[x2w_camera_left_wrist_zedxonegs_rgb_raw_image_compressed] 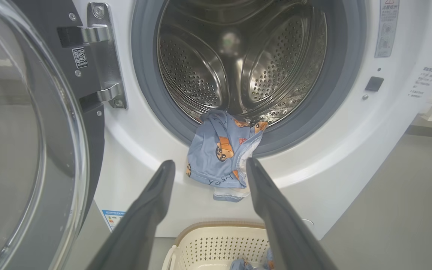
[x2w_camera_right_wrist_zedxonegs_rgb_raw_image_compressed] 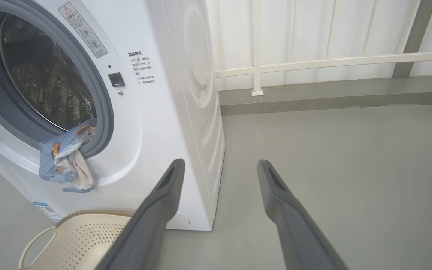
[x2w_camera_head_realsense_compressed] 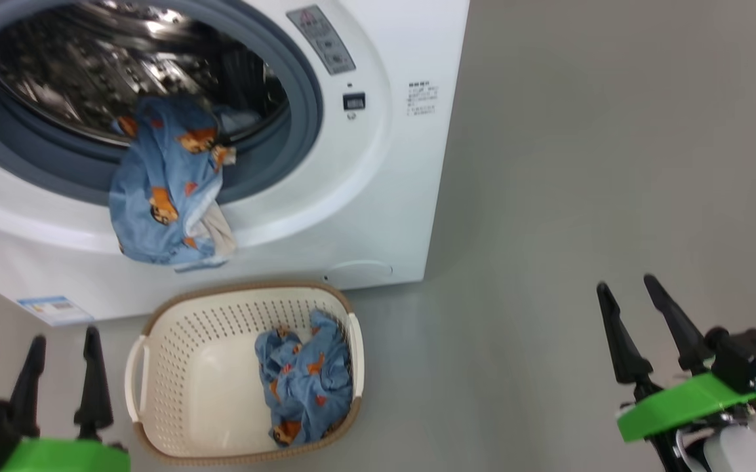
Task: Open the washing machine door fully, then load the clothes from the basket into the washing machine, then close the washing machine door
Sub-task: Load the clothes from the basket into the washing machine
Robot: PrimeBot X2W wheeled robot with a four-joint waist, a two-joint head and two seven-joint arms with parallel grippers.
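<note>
Status: large round black-rimmed washing machine door with the clear glass bowl [x2w_camera_left_wrist_zedxonegs_rgb_raw_image_compressed: 28, 142] stands swung out to the left of the big white front-loading washing machine [x2w_camera_head_realsense_compressed: 384, 196]. Light blue soft clothes with orange figures sit in 2 places. 1 garment [x2w_camera_head_realsense_compressed: 161, 190] is draped over the grey-blue rubber gasket [x2w_camera_head_realsense_compressed: 299, 131], part in the steel perforated drum [x2w_camera_left_wrist_zedxonegs_rgb_raw_image_compressed: 238, 67], part hanging down the front. 1 garment [x2w_camera_head_realsense_compressed: 305, 380] is bunched at the right end of the small cream perforated plastic basket with the brown rim [x2w_camera_head_realsense_compressed: 174, 367], on the grey floor [x2w_camera_head_realsense_compressed: 581, 196] just in front of the machine.

Both jaws are apart and empty: left jaws low, near the basket's left handle [x2w_camera_head_realsense_compressed: 134, 380]; right jaws well off to the right over the floor.

Handling, my read: the fabric is light and limp, so it'll sag and trail from wherever you pinch it. Take the basket piece at the top of the bunch with a deep bite on a thick fold, not an edge. The draped piece could slide out under its own weight. Grab the hanging part and push it well past the gasket, or the door may trap it.

Views:
- Left wrist view: the drum looks bare behind the draped piece, and you get the metal hinge [x2w_camera_left_wrist_zedxonegs_rgb_raw_image_compressed: 105, 56].
- Head view: the basket piece whole, plus both jaws.
- Right wrist view: the pale lining [x2w_camera_right_wrist_zedxonegs_rgb_raw_image_compressed: 81, 172] of the hanging end and the machine's side panel [x2w_camera_right_wrist_zedxonegs_rgb_raw_image_compressed: 197, 93].
</note>
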